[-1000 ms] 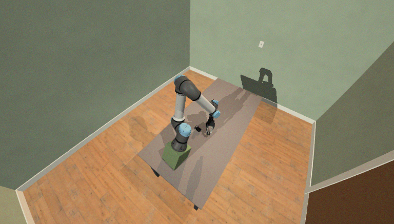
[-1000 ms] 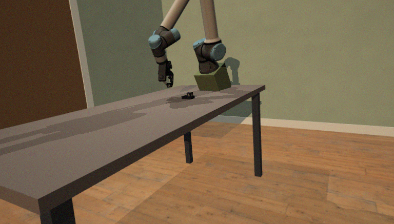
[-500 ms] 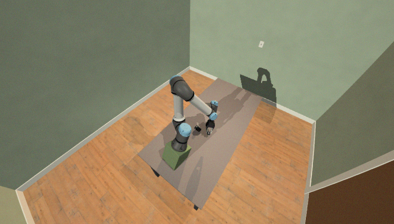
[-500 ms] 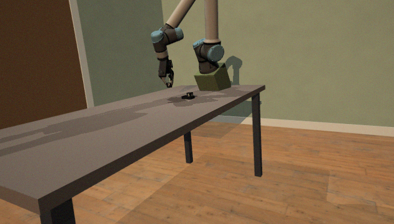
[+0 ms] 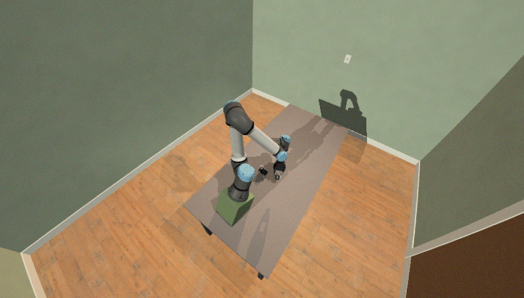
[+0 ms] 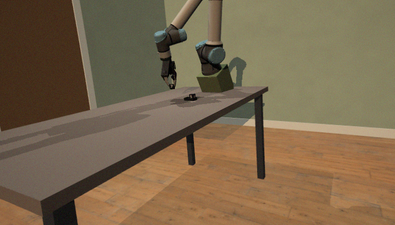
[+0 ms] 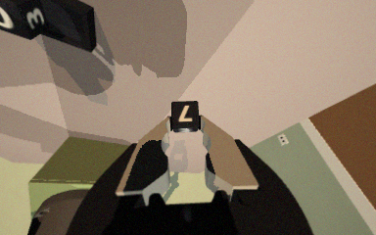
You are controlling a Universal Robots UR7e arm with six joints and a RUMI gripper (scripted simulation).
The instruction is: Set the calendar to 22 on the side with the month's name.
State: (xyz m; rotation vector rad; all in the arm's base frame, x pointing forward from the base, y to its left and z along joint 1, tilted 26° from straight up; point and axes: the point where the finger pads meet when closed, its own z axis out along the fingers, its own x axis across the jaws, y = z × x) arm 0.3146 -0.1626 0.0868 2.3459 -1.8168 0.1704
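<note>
Jaws clamp cube (image 7: 185, 117); tray (image 7: 49, 20) cropped.
</note>
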